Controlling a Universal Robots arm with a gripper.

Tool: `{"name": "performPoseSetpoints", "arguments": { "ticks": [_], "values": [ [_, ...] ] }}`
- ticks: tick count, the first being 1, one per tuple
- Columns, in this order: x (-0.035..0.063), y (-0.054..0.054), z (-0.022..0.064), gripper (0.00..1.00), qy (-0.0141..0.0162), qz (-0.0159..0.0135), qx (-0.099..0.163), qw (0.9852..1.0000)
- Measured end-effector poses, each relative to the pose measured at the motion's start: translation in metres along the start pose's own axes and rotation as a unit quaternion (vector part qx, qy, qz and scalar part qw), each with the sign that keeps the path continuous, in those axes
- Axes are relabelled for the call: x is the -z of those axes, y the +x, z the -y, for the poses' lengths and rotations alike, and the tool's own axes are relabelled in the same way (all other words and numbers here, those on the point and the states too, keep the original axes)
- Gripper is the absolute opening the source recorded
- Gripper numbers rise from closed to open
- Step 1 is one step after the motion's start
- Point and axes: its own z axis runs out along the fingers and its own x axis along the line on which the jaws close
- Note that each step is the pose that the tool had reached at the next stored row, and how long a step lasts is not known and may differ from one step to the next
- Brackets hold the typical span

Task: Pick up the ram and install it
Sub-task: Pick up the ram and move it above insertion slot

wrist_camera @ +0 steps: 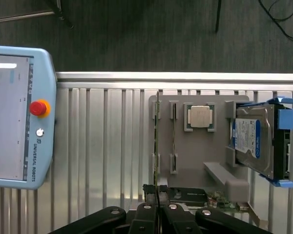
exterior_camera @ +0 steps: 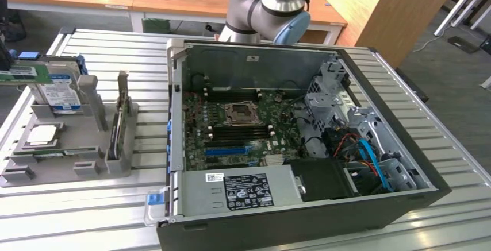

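One green ram (exterior_camera: 121, 108) stands on its long edge in a slot of the grey holder (exterior_camera: 86, 168), probably so its flat faces stay free for pinching. The holder sits on the ribbed surface (exterior_camera: 77, 216) beside the open computer case (exterior_camera: 307, 225). The claw (wrist_camera: 156, 191) is closed on another green ram stick.

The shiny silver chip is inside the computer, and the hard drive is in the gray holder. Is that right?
Not quite. The shiny silver chip is in the gray holder too, beside the hard drive, not inside the computer. The wrist view shows it.
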Motion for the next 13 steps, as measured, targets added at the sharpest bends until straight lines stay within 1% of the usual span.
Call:
{"name": "performPoseSetpoints", "arguments": {
  "ticks": [6,13],
  "values": [
    [-0.0001,0.000,0.0057,0.12,0.0003,0.0000,0.004,1.0000],
    [-0.0003,0.000,0.0219,0.12,0.0004,0.0001,0.006,1.0000]
  ]
}}
